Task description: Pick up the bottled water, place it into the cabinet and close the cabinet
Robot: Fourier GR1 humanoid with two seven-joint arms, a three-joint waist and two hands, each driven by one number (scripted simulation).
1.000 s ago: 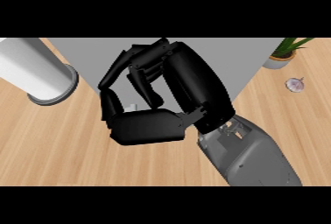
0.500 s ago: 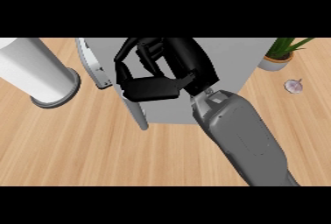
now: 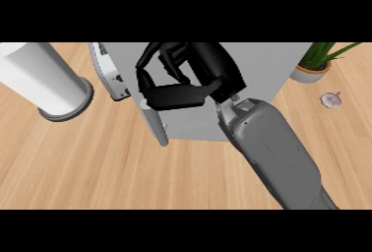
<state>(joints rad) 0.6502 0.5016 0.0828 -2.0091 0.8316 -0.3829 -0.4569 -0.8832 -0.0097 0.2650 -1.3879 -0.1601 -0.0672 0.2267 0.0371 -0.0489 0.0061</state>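
My right hand hangs over the left part of the grey cabinet, fingers and thumb curled. The bottled water shows nowhere on the counter and is out of sight, and that curled hand looks empty. The cabinet's door is the grey panel with the bar handle at its left edge, pushed shut or nearly so. My grey right forearm comes in from the lower right and crosses the cabinet's near edge. The left hand is not in the picture.
A tall white cylinder on a grey base stands at the left, close to the cabinet. A potted plant sits at the back right, with a small pale round object in front of it on the wooden counter.
The right hand has moved away from me, from above the counter to over the cabinet's left side. A white object at the cabinet's left side has come into sight.
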